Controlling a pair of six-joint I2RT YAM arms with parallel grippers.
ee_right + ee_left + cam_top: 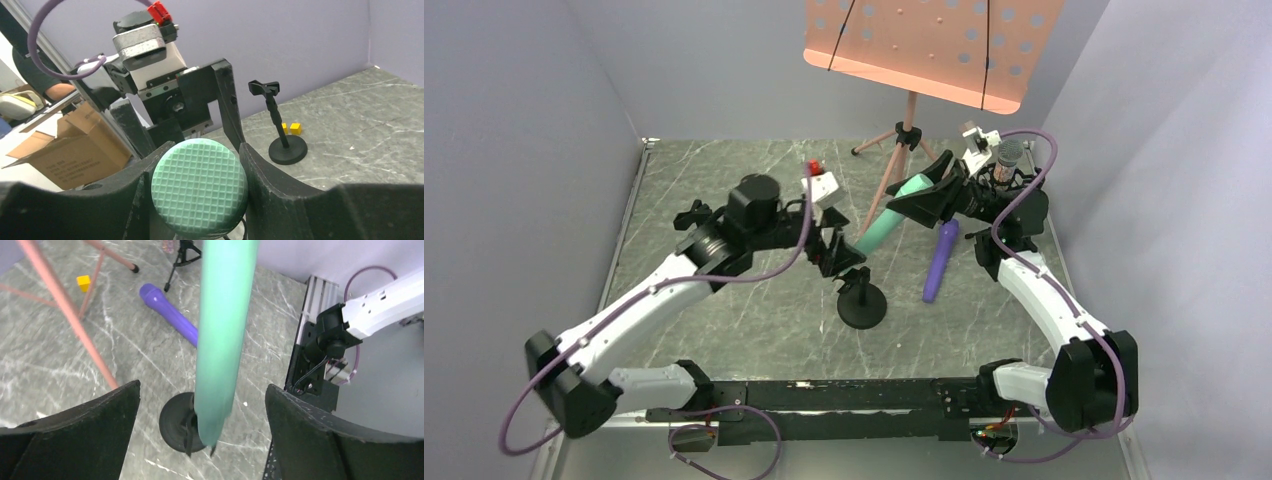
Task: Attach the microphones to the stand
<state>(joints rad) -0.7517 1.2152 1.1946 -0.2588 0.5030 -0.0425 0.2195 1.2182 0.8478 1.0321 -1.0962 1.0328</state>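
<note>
Our right gripper [929,193] squeezes the smooth green microphone [886,225] near its bumpy round head. Our left gripper [201,390] is spread wide around its tail, above the round black stand [862,305].

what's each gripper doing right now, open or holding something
Left gripper: open, fingers wide apart either side of the mint green microphone, not touching it.
Right gripper: shut on the mint green microphone's head.

Marbled table [724,190] bears purple microphone [941,262], round-based stand [862,306].
</note>
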